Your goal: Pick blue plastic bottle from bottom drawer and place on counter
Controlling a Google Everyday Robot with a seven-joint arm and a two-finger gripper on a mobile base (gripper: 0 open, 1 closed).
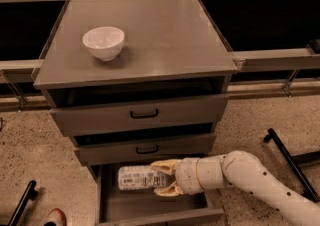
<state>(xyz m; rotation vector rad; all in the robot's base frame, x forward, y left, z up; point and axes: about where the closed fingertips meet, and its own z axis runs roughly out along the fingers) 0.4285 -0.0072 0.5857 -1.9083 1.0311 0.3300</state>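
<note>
while a bowl (103,42) tops the counter (165,35), the pincer (160,178) clasps the blue plastic bottle (136,178) above the bottom drawer (150,206).

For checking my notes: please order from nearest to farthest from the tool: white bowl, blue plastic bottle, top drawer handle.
The tool is above the bottom drawer.
1. blue plastic bottle, in its grip.
2. top drawer handle, above it.
3. white bowl, on the counter, left side.

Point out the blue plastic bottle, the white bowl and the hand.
blue plastic bottle (135,178): camera view, label.
white bowl (103,52): camera view, outer wall.
hand (155,179): camera view, tip, at the bottle above bottom drawer (150,206).
</note>
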